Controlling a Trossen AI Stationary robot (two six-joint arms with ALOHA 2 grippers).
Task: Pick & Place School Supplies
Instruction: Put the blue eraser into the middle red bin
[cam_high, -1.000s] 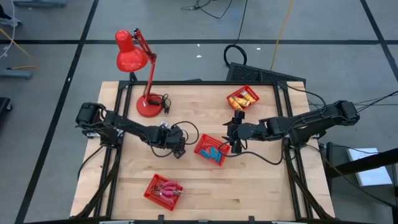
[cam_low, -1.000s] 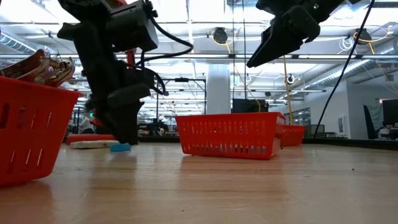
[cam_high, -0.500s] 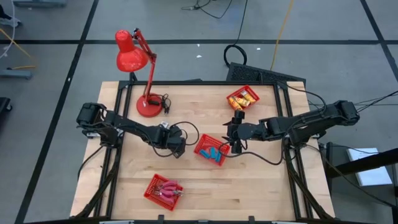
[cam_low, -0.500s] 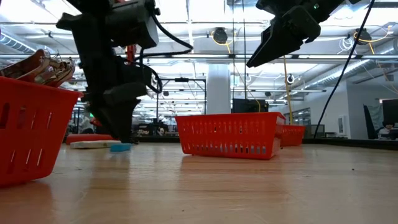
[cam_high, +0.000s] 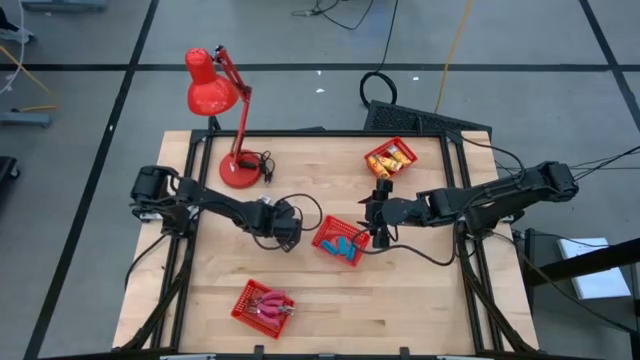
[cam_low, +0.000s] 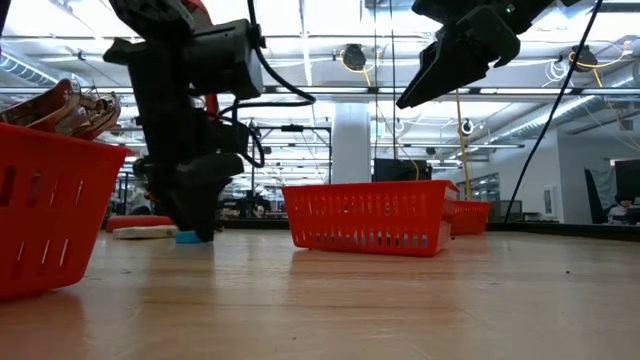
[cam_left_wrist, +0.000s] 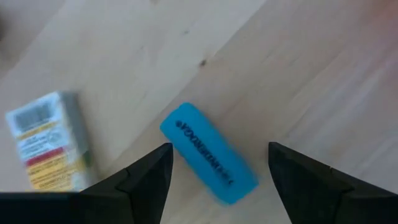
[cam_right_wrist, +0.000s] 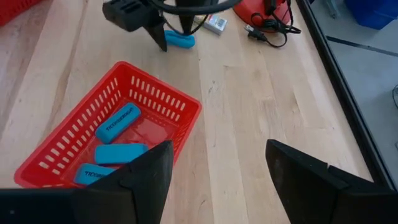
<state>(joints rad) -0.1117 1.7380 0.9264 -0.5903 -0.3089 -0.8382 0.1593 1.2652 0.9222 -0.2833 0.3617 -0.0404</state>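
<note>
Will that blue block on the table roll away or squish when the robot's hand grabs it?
Probably not. The blue block lies flat on its long side on the wood, so it likely stays put. Its rounded ends might let it slip sideways. It looks solid, so it probably won't squish much.

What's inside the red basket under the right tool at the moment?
The middle red basket holds three blue blocks lying flat, seen from the right wrist. The right tool hangs open above its edge and covers the basket's near corner, so anything there is hidden.
</note>
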